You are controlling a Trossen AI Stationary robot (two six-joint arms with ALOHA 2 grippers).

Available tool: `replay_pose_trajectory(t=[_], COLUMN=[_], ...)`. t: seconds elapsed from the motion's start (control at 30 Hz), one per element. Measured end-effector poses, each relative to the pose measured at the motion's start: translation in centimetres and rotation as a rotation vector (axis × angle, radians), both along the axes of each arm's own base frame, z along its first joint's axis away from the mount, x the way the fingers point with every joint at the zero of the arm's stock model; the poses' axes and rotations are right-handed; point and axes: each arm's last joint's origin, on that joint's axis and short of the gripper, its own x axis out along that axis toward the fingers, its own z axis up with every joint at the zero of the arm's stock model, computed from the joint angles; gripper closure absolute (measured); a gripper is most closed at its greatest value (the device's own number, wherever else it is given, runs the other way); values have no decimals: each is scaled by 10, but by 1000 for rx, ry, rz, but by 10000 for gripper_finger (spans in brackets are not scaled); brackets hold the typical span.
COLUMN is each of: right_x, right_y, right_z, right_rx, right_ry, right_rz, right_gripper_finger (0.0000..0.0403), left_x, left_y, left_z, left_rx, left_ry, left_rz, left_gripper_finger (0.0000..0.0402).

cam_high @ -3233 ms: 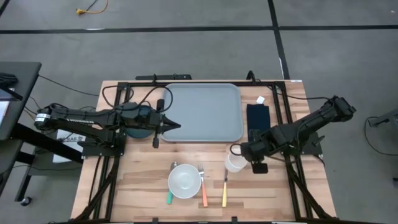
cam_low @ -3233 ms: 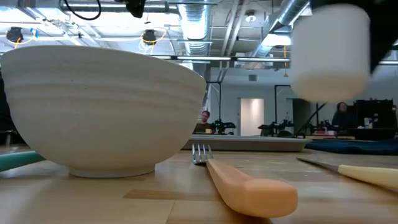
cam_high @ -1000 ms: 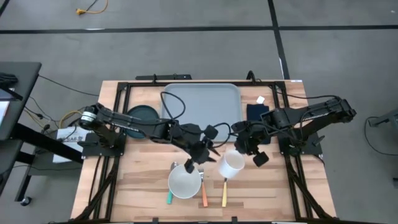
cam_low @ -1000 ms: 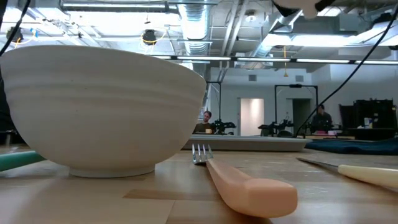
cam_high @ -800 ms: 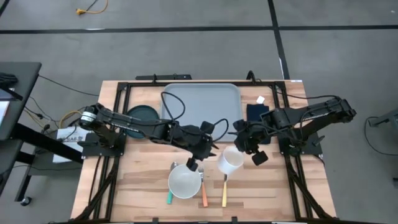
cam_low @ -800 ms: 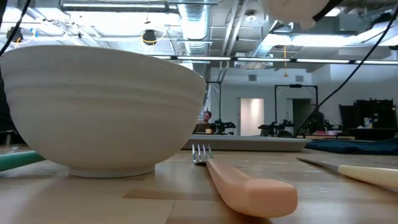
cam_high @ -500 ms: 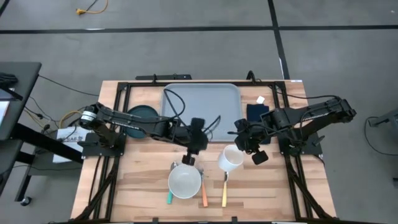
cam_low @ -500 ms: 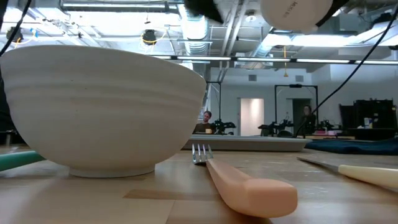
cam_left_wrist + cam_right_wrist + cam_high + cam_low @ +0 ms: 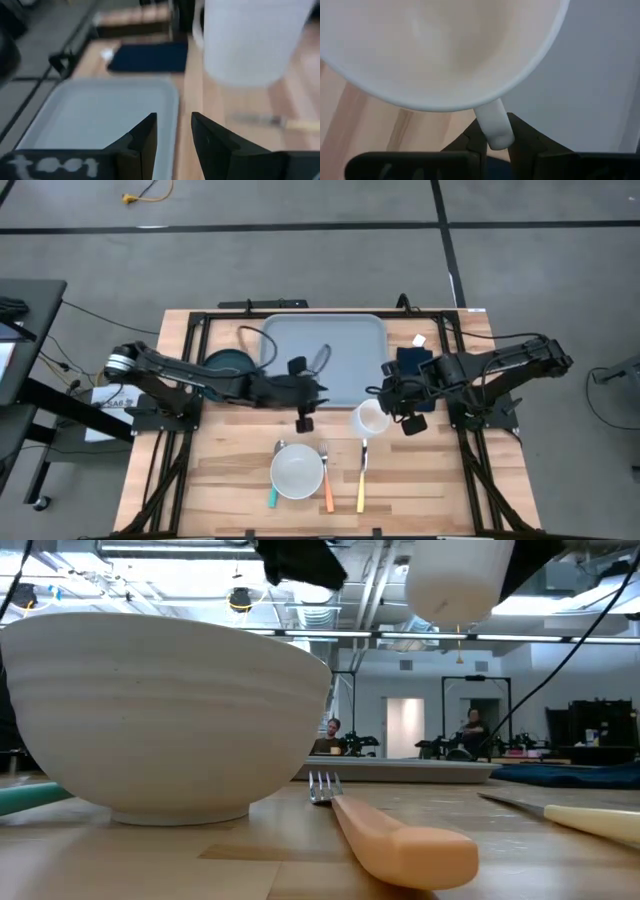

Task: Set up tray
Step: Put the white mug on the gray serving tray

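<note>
The tray (image 9: 325, 360) lies at the far middle of the tabletop (image 9: 430, 480). A white mug (image 9: 370, 419) is held by its handle in the right gripper (image 9: 392, 408), raised just off the tray's near right corner. The left gripper (image 9: 303, 417), its fingers narrowly parted and empty, hangs at the tray's near edge (close to the mug's path). A collision of the arms, or a mug slipping from so thin a hold, could be risked. Nearer than the tray lie a bowl (image 9: 297, 471), fork (image 9: 326, 476) and knife (image 9: 362, 483); a napkin (image 9: 413, 363) and teal plate (image 9: 228, 366) flank it.

Little legible text — only blurred lettering like 't001' on the left gripper
</note>
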Motion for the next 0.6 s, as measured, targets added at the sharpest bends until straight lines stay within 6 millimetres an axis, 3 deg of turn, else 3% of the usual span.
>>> replay_pose_trajectory(t=[0.1,0.23,0.6], right_x=[1,2,2], right_y=[-4,-9,-14], right_z=[0,0,0], right_rx=[0,0,4], right_ry=[2,1,0], right_rz=[-16,-39,-76], right_gripper_finger=[356,356,356], left_x=[-19,-33,-34], left_y=[8,18,29], left_z=[4,2,4], left_rx=[-26,51,1], left_ry=[-162,-209,-230], left_rz=[24,67,125], left_gripper_finger=[290,290,290])
